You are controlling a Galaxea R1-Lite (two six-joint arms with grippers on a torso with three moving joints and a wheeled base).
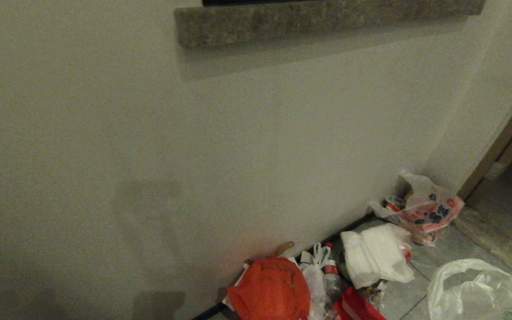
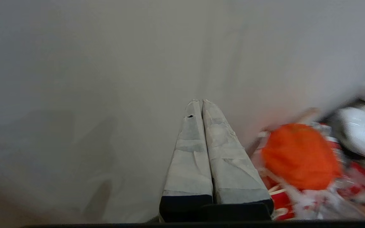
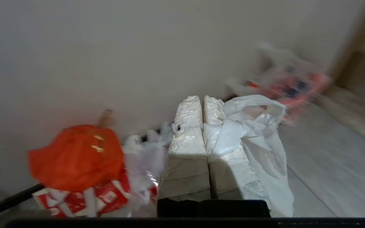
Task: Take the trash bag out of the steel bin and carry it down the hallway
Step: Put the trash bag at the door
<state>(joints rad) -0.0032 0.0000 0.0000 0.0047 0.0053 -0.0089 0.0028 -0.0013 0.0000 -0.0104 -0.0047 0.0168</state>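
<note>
The right hand (image 3: 201, 101) is clenched on the trash bag (image 3: 258, 139), its whitish plastic draped over one finger above the grey hallway (image 3: 334, 171) tiles; the left hand (image 2: 200, 103) is clenched on nothing; an orange-red bag (image 1: 270, 289) and other rubbish lie along the pale wall (image 1: 149, 155).

Against the wall (image 1: 194, 155), rubbish crowds the baseboard: an orange-red bag (image 1: 269, 289), bottles (image 1: 330, 278), a white bag (image 1: 376, 255) and a printed bag (image 1: 420, 209) (packed close). Out from the wall, grey floor tiles (image 1: 442, 253) lie open beside the trash bag (image 1: 474, 291).
</note>
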